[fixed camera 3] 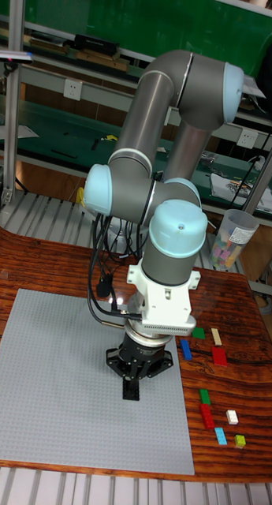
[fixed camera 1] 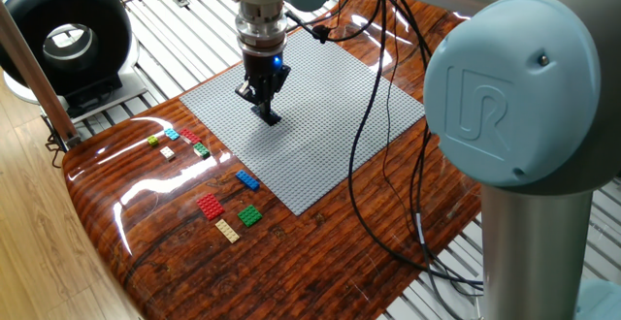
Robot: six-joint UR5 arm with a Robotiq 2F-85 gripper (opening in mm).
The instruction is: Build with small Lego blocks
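Note:
My gripper [fixed camera 1: 269, 118] [fixed camera 3: 132, 392] points straight down over the middle of the grey baseplate [fixed camera 1: 330, 116] [fixed camera 3: 57, 379], its dark fingers pressed together with the tips at or just above the studs. No brick shows between them. The small Lego blocks lie loose on the wooden table beside the plate. One group holds a blue [fixed camera 1: 247, 179] [fixed camera 3: 185, 349], a red [fixed camera 1: 211, 207], a green [fixed camera 1: 250, 215] and a tan block [fixed camera 1: 227, 230]. A second group farther off holds yellow-green [fixed camera 1: 153, 141], light blue [fixed camera 1: 172, 134], white [fixed camera 1: 167, 152], red and green ones.
Black cables [fixed camera 1: 388, 165] trail across the plate's right side and over the table. A black ring-shaped device [fixed camera 1: 63, 34] stands off the table's far left corner. A clear cup [fixed camera 3: 234, 237] of coloured pieces stands behind the loose blocks. The arm's large elbow [fixed camera 1: 514, 87] fills the right foreground.

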